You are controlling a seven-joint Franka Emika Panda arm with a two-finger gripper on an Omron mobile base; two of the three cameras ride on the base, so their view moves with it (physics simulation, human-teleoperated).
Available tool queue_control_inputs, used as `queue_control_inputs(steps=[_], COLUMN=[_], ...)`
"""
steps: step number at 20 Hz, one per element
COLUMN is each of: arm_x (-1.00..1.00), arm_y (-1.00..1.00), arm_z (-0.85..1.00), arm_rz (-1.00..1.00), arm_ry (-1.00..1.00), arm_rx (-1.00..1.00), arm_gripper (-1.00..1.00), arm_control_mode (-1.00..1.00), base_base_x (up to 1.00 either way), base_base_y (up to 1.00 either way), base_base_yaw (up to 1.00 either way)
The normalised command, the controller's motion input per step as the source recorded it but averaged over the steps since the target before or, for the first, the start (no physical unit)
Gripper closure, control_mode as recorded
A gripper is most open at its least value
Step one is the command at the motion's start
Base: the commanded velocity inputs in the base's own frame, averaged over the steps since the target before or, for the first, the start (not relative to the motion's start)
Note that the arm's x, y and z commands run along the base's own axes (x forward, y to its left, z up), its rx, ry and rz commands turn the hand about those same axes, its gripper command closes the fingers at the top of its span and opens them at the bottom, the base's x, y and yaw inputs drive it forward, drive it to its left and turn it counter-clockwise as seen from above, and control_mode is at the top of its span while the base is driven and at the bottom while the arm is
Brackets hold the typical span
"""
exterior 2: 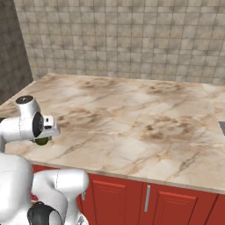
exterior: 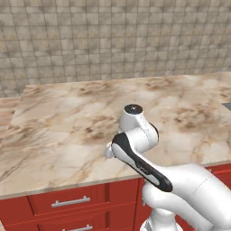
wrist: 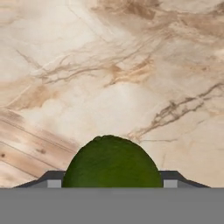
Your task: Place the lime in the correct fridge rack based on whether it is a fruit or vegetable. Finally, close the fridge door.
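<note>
You are facing a broad marble desk [exterior: 67, 122] backed by a tiled wall [exterior 2: 132, 39], with red cabinet fronts [exterior: 67, 203] below its near edge. No fridge rack and no fridge door appears in these pictures, so the destination lies somewhere outside what the cameras now cover.

The arm is folded close to its base, with the hand held above the near edge of the desk, at the left end of it in the right base view.

The gripper [wrist: 112, 186] has its jaws pinching the lime [wrist: 112, 164]. In the hand view the green ball sits squarely between the two dark tips, centred, with the desk surface beyond it. In the right base view the lime [exterior 2: 42, 141] shows as a small dark green patch tucked under the white hand, clear of the marble.

Being round, the lime has no long axis to align, so its orientation should not matter at release.

Judgement: the pick looks complete and the carry is the step in hand. Your next move depends on bringing the fridge into view; keep the hand level meanwhile.
</note>
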Motion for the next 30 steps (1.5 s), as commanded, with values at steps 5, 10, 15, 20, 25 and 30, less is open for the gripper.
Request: queue_control_inputs(steps=[5,10,15,20,25,30], arm_x=[-0.42,-0.18,-0.01,0.0,0.0,0.0], arm_y=[-0.99,-0.37,0.0,0.0,0.0,0.0], arm_z=[0.79,0.29,0.0,0.0,0.0,0.0], arm_rz=[-0.11,0.0,0.0,0.0,0.0,0.0], arm_ry=[0.0,-0.07,0.0,0.0,0.0,0.0], arm_rx=[0.22,0.08,0.0,0.0,0.0,0.0], arm_gripper=[1.0,1.0,1.0,1.0,1.0,1.0], arm_control_mode=[-1.0,-1.0,1.0,1.0,1.0,1.0], base_base_x=[0.0,0.0,-0.13,-0.49,-0.35,-0.03], base_base_y=[0.0,0.0,0.0,-0.04,-0.19,-0.24], base_base_yaw=[0.0,0.0,-0.06,-0.39,-0.62,-0.79])
